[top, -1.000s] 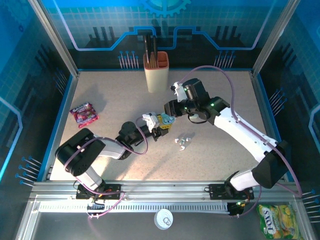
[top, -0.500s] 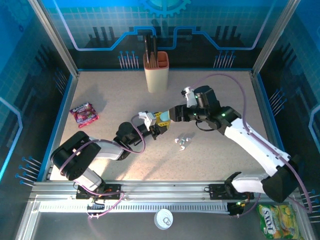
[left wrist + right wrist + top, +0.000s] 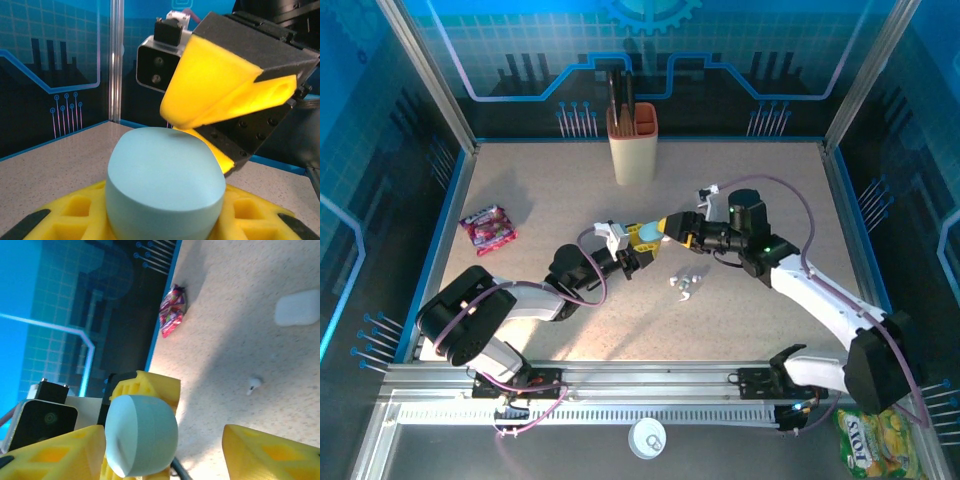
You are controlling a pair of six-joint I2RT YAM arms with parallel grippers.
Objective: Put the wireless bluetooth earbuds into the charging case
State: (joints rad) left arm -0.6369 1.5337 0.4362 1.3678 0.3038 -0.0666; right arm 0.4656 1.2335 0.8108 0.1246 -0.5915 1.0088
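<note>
On table (image 3: 540, 200), apart fr. R gripper (image 3: 667, 228): loose earbuds (image 3: 685, 284).

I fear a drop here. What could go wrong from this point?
The teal case is pinched by its rounded sides in the left claw; the open right claw, close beside it, might knock it loose. The earbuds lie loose on the table nearby, so a falling case could scatter them.

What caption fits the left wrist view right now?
Left gripper clamps a rounded pale teal case; right gripper, yellow jaws open, close behind it.
</note>
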